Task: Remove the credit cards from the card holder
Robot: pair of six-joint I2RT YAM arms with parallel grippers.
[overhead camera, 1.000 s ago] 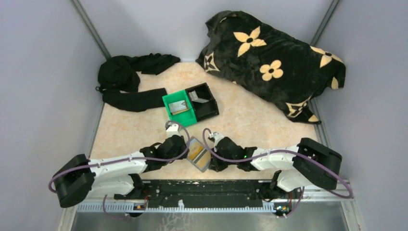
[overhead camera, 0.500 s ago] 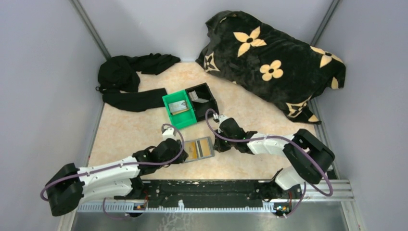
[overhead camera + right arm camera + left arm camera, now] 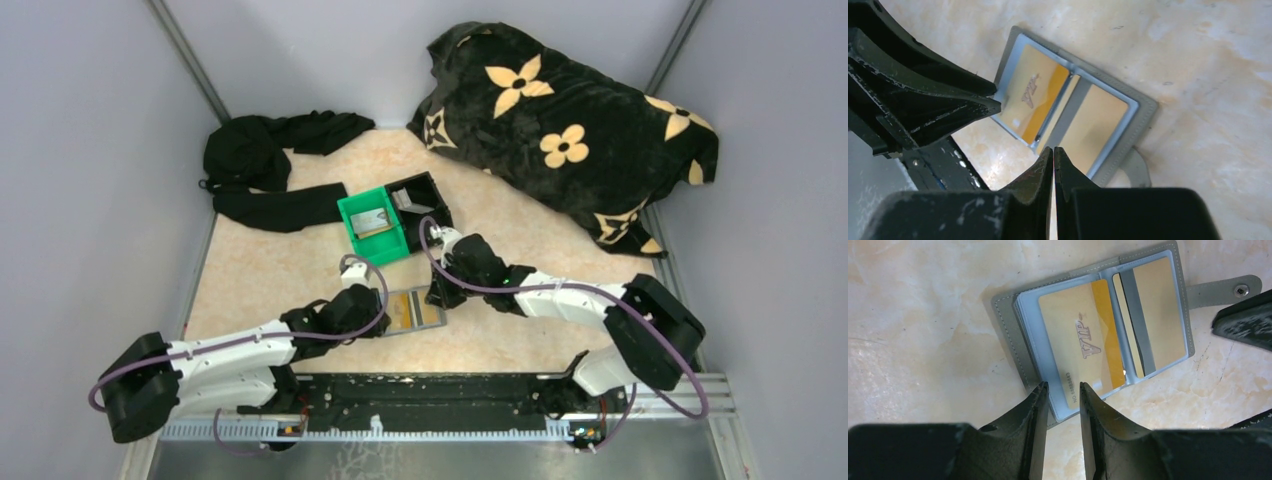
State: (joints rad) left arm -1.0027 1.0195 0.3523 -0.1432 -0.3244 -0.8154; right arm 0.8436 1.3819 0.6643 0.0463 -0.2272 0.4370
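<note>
The card holder (image 3: 417, 308) lies open and flat on the table, with its snap strap (image 3: 1224, 290) sticking out to one side. Two golden credit cards sit in its clear sleeves: a VIP card (image 3: 1083, 340) and one with a grey stripe (image 3: 1155, 315). My left gripper (image 3: 1063, 389) is open a little, and its tips straddle the holder's near corner. My right gripper (image 3: 1053, 149) is shut on nothing, its tips just over the holder's edge near the centre fold. Whether the tips touch the holder I cannot tell. From the right wrist both cards (image 3: 1035, 95) show, and the left fingers (image 3: 973, 107) reach the holder's far edge.
A green bin (image 3: 352, 212) with a silvery card in it stands behind the holder, next to a black bin (image 3: 437, 225). Black clothing (image 3: 262, 170) lies at the back left. A black flowered blanket (image 3: 570, 140) fills the back right. The arm bases' rail runs along the near edge.
The holder lay between both grippers near the front edge. It still lies flat and open on the table. The right arm has swung toward the bins, and the left jaws have widened slightly.
</note>
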